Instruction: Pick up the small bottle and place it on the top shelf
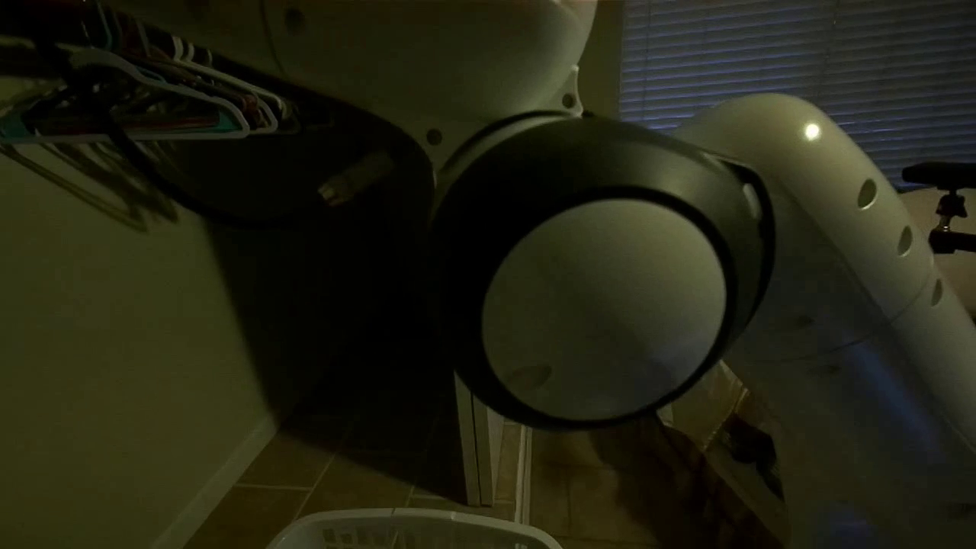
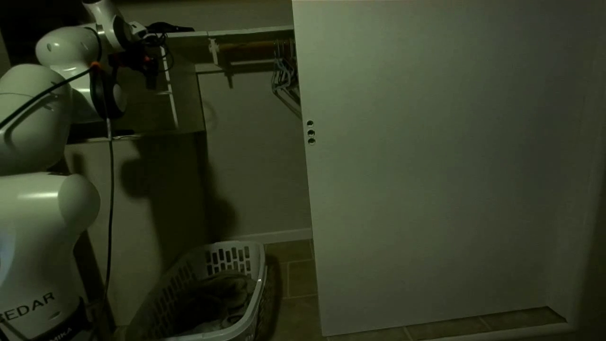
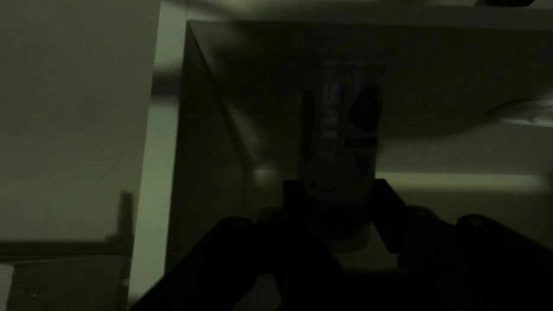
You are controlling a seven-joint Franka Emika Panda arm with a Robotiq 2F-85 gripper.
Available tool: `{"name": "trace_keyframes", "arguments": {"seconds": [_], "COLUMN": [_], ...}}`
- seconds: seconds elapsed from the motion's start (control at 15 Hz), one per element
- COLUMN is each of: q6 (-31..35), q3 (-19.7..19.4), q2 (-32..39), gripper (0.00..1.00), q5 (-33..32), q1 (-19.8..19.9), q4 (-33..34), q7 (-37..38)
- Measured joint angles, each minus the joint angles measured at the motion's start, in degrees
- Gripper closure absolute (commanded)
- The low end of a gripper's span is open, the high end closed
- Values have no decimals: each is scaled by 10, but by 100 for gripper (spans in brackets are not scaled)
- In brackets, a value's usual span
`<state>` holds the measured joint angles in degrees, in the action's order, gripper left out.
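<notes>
A small dark cylindrical bottle (image 3: 339,129) with pale lettering and a dark round mark shows in the wrist view. A dull red patch shows near its lower end. My gripper (image 3: 339,192) has a finger against each side of the bottle, around its lower part, and looks shut on it. In an exterior view my gripper (image 2: 149,78) is dark, beside the shelf unit, and the bottle cannot be made out there. The shelf unit (image 2: 171,102) has pale edges; a compartment's pale side edge (image 3: 157,164) shows in the wrist view behind the bottle. The top shelf (image 2: 241,31) runs along the closet wall.
A white sliding door (image 2: 426,166) covers the closet's other part. Hangers (image 2: 284,78) hang from a rod; they also show at the upper left (image 1: 160,99). A laundry basket (image 2: 260,284) with cloth stands on the floor. A clear rounded object (image 3: 529,112) sits at the compartment's right.
</notes>
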<state>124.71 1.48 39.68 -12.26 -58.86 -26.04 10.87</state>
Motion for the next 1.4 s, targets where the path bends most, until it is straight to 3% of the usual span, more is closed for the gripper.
{"name": "trace_keyframes", "arguments": {"seconds": [0.67, 1.4], "q6": [84, 93], "q3": [1, 1], "q2": [26, 35], "gripper": [81, 81], "q5": [3, 3], "q1": [3, 11], "q4": [0, 0], "q7": [-12, -14]}}
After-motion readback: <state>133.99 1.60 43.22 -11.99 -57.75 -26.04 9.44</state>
